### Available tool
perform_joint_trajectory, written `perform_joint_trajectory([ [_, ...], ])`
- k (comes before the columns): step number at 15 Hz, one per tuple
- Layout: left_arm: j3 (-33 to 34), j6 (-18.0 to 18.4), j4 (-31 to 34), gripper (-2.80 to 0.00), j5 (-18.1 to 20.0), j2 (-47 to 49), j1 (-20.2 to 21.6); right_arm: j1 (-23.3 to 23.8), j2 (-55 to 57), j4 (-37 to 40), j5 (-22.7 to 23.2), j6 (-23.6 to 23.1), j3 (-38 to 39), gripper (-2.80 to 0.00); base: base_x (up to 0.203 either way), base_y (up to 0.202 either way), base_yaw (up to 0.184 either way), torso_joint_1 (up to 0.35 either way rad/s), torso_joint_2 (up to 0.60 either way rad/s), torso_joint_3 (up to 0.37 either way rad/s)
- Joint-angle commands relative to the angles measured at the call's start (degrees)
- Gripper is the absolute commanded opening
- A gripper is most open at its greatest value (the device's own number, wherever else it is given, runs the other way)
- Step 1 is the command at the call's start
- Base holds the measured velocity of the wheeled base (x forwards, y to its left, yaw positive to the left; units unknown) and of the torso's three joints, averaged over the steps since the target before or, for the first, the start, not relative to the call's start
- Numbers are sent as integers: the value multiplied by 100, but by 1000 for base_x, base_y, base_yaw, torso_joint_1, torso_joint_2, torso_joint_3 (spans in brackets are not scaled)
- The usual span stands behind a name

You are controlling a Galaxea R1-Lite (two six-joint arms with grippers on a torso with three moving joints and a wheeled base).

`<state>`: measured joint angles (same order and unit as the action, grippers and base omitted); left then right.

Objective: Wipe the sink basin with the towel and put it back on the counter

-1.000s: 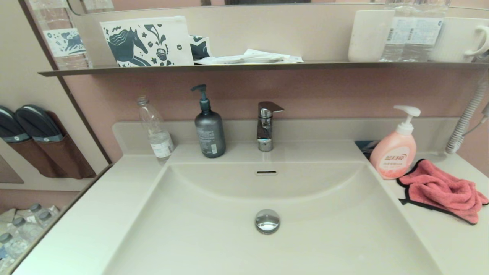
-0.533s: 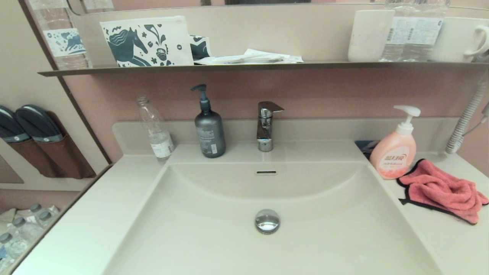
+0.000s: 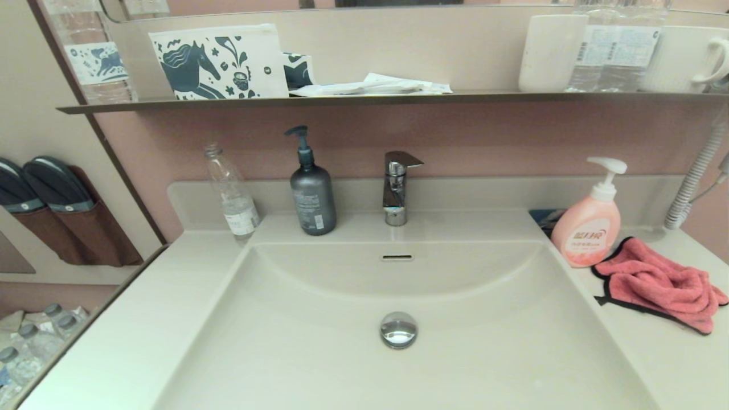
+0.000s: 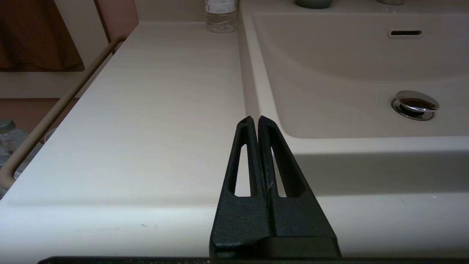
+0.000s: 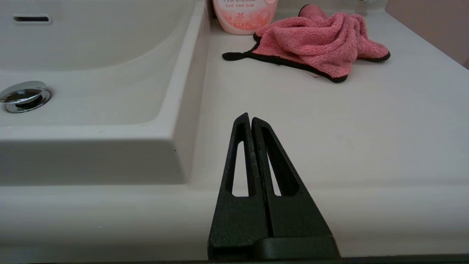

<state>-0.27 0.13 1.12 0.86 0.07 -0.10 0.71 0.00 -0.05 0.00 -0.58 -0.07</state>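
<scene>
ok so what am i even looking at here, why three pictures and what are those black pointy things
It is a two-armed robot at a bathroom sink. The wide picture comes from its head camera; the other two come from cameras on its wrists. The black wedges are its grippers: the left gripper and the right gripper, both shut and holding nothing, at the near edge of the counter. The towel lies crumpled on the counter to the right of the sink basin, beside a pink soap bottle.

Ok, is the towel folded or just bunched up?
Bunched up: the towel lies crumpled in loose folds on the counter beside the pink soap bottle, untouched.
</scene>
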Motion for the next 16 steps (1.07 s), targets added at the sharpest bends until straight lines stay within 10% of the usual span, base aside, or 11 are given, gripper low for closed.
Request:
perform_joint_trajectory([
  [1,0,4,2,-280,2,1,1,0,1,-13,8,-4,-1,-280,0,0,0,0,0,0],
  [16,0,1,2,-280,2,1,1,0,9,-13,0,23,-1,-280,0,0,0,0,0,0],
])
